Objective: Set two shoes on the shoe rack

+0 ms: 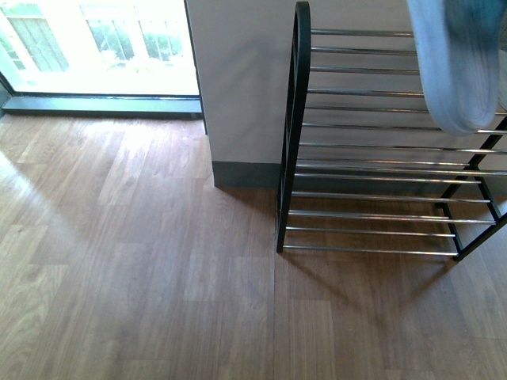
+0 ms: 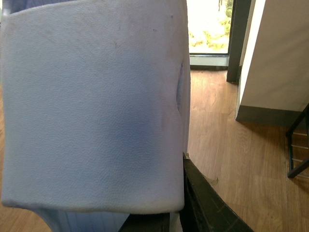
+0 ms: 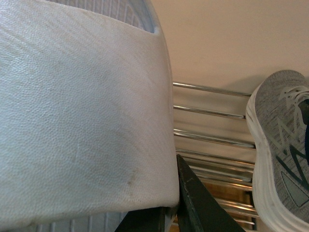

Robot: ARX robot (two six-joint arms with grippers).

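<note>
A pale blue slide (image 2: 91, 106) fills most of the left wrist view, and my left gripper (image 2: 164, 212) is shut on its strap; one black finger (image 2: 207, 203) shows beside it. Another pale blue slide (image 3: 82, 121) is held the same way in my right gripper (image 3: 159, 212), over the shoe rack's chrome bars (image 3: 212, 113). A grey knit sneaker (image 3: 282, 145) lies on those bars to one side of it. In the front view a pale blue slide (image 1: 455, 63) hangs above the shoe rack (image 1: 380, 150) at the top right. Neither arm shows there.
The rack stands against a white wall (image 1: 238, 79) with a grey skirting. Wooden floor (image 1: 135, 261) stretches to the left and front. A bright glass door (image 1: 95, 47) is at the far left. A corner of the rack's black frame (image 2: 299, 150) shows in the left wrist view.
</note>
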